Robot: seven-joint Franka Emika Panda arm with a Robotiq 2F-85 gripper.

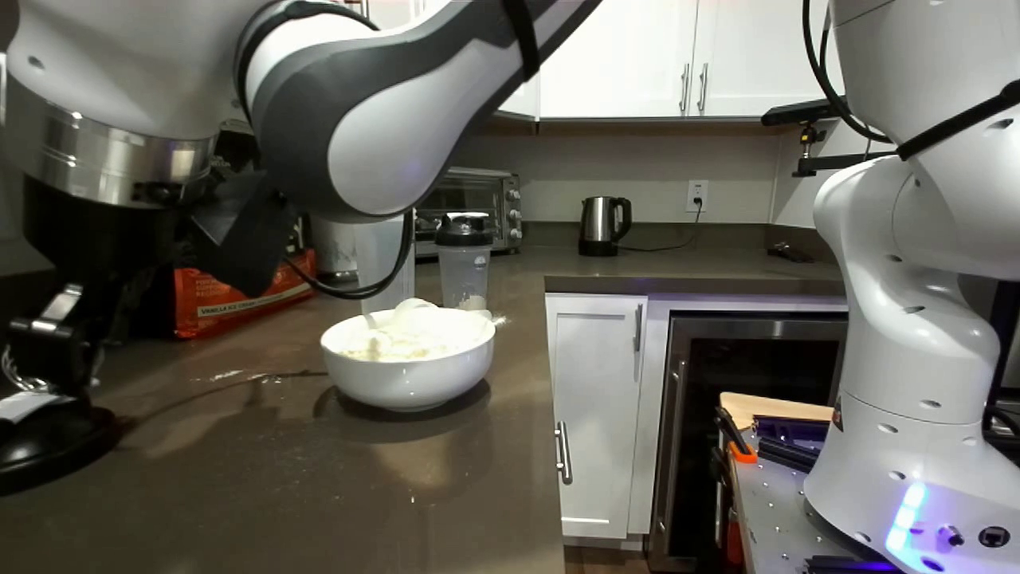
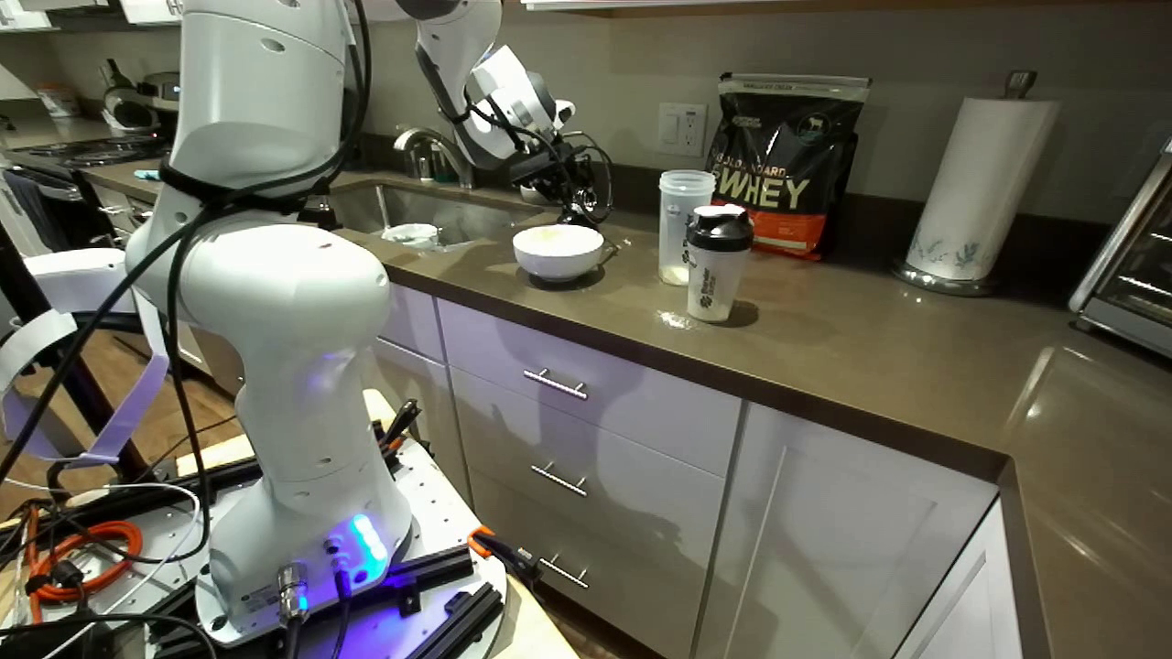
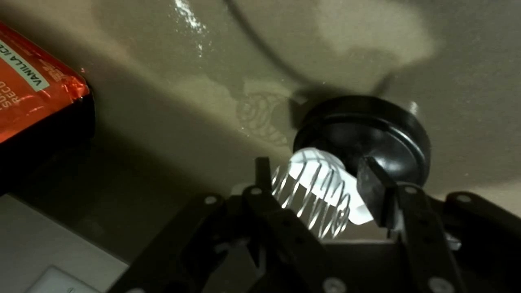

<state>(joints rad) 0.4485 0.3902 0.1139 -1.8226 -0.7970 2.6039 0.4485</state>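
Low over the brown counter, my pincer points down, its two fingers parted partway. Between them in the wrist view sits one wire coil; a narrow gap shows between it and one finger, and whether the other finger touches it I cannot tell. Just beyond the coil I count one white plastic piece and one round black piece on the counter, the white overlapping the black as seen in the wrist view.

Around these are one black-and-orange pouch near the wall, one white bowl heaped with pale powder, and two clear cups, of which one is a black-capped cup and the other an open-topped cup. Farther along stand one paper towel roll, one kettle and one toaster oven; below the counter edge I count three drawer handles.

As for my arm, it rises from its one base, the elbow above the top edge of an exterior view, the forearm slanting down over the counter. My wrist is folded so that the pincer hangs down at a clear tilt, on the wall side of the bowl and well apart from it, with the sink near by
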